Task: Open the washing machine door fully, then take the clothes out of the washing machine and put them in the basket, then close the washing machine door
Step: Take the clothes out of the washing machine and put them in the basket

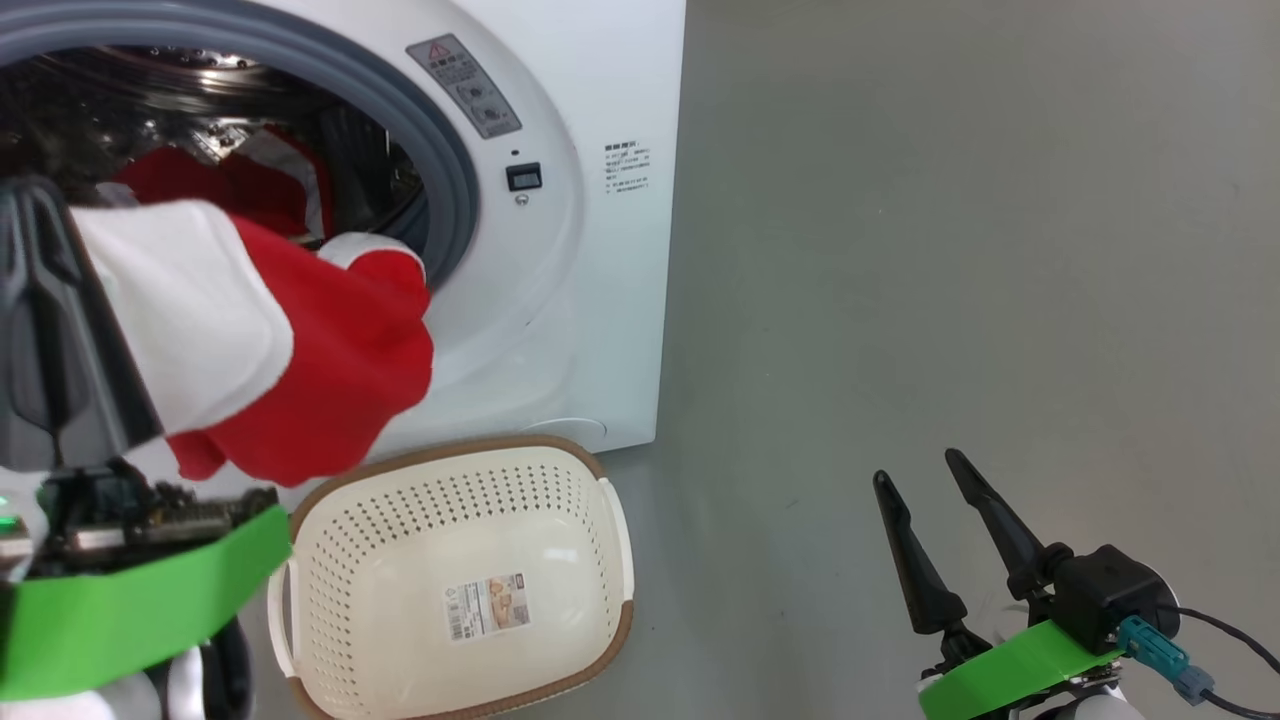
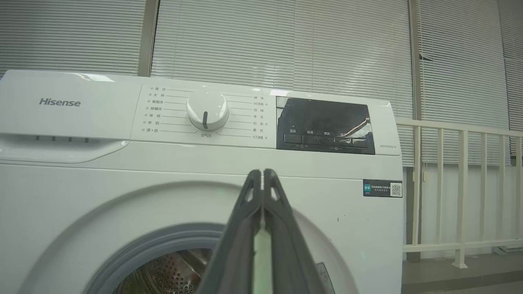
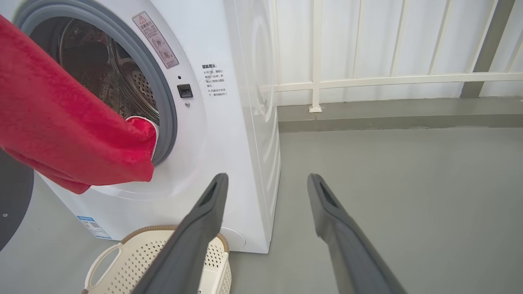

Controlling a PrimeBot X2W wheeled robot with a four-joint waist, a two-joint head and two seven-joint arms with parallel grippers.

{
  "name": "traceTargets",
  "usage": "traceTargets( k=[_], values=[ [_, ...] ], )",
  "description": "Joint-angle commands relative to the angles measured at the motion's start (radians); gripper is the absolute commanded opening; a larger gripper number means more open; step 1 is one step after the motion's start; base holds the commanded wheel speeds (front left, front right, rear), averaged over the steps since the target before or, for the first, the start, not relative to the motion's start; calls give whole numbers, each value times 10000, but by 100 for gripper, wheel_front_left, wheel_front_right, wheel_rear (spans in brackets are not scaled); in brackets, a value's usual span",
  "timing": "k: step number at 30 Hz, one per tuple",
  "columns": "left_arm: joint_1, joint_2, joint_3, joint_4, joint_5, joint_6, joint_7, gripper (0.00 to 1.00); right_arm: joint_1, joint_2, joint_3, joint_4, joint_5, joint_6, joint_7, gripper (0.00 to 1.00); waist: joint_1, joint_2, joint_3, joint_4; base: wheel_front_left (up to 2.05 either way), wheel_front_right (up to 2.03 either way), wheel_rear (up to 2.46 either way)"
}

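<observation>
Status:
- **Step 1, looks done.** The washing machine (image 1: 600, 300) mouth is uncovered. The dark disc at the left edge of the right wrist view reads as the washing machine door (image 3: 12, 196) swung wide.
- **Step 2, in progress.**
  - The left gripper (image 2: 262, 174) has its fingers pressed together with a pale sliver between them, most likely fabric.
  - In the head view a red-and-white garment (image 1: 300, 350) hangs right beside it. The garment is outside the mouth and above the back left corner of the basket (image 1: 400, 500), with its tail end lying on the grey ring (image 1: 455, 200).
  - More red clothes (image 1: 225, 185) sit inside the drum (image 3: 139, 87).
  - The basket stands on the floor (image 1: 950, 250) right at the machine's front base, with nothing in it yet.
  - The right gripper (image 1: 916, 466) is spread and holding nothing, over the floor well to the right of the basket.

Left to do: drop this garment in the basket, fetch what's in the drum, and close the door. My estimate is roughly a third done.
</observation>
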Motion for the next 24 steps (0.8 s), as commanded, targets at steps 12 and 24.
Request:
traceTargets(
  k=[12, 24],
  values=[
    [1518, -1054, -46, 1320, -422, -45, -543, 0, -287, -28, 181, -405, -99, 33, -65, 100, 0, 0, 552, -125, 0, 0, 0],
    [1981, -2506, 214, 3495, -463, -1018, -584, 0, -718, -26, 202, -522, 20, 33, -65, 100, 0, 0, 1372, -372, 0, 0, 0]
  ],
)
